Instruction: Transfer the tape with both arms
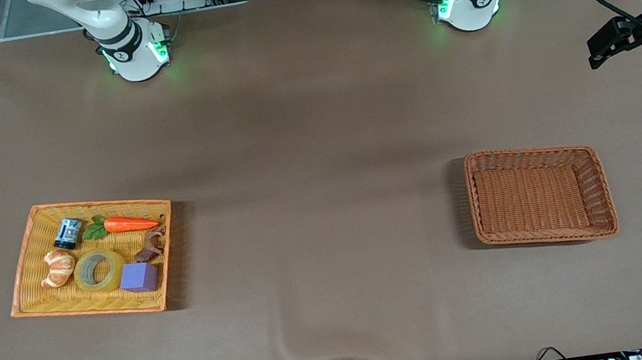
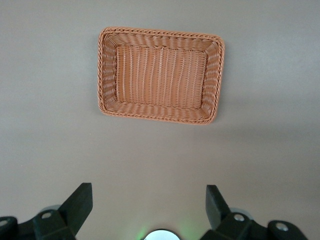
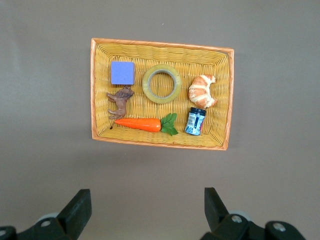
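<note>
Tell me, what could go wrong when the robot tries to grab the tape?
The tape lies flat in the yellow basket, squeezed between the croissant and the purple cube. The open right gripper might bump or pinch one of those instead. Lying flat, the ring may slip from the fingers. Then it must pass to the open left gripper, now high above the table, and a bad handover could drop it onto the table.

A yellow basket [image 1: 22,291] holds a croissant [image 1: 58,268], carrot [image 1: 129,223], jar [image 1: 68,233], purple cube [image 1: 139,277] — a brown basket [image 1: 602,191] sits well apart.
</note>
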